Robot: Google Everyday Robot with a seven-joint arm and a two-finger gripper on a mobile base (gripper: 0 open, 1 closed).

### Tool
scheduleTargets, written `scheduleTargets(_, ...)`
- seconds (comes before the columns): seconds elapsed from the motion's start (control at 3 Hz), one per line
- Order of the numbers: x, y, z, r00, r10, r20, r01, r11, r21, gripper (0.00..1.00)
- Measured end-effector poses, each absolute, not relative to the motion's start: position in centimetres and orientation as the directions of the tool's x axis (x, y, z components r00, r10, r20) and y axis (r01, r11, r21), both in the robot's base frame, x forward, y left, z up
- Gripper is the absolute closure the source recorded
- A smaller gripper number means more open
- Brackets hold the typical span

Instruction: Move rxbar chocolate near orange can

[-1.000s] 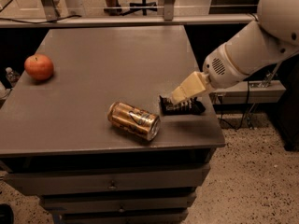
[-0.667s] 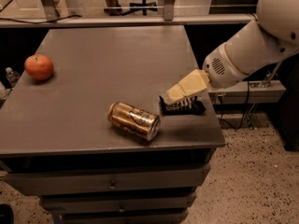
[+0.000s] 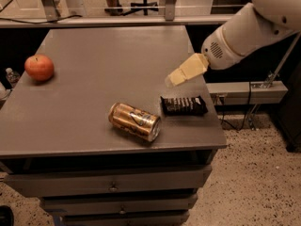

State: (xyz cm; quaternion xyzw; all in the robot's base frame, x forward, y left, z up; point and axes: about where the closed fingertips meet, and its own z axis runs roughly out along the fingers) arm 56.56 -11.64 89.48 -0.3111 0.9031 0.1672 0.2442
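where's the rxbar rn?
In the camera view the rxbar lies flat near the front-right corner of the table, just right of the tipped can; the gripper hovers above it, apart.

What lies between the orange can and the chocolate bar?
Nothing: camera view shows bare table between the orange can and the rxbar chocolate. The gripper hovers above the bar.

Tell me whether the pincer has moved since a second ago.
Yes. The pincer has lifted up off the rxbar chocolate, which lies flat beside the orange can.
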Motion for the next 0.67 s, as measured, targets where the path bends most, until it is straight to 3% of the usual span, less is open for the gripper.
scheduleTargets(0.67, 65.6, -12.3, 94.1, -0.496, -0.531, -0.687, -0.698, 0.714, -0.048, 0.0)
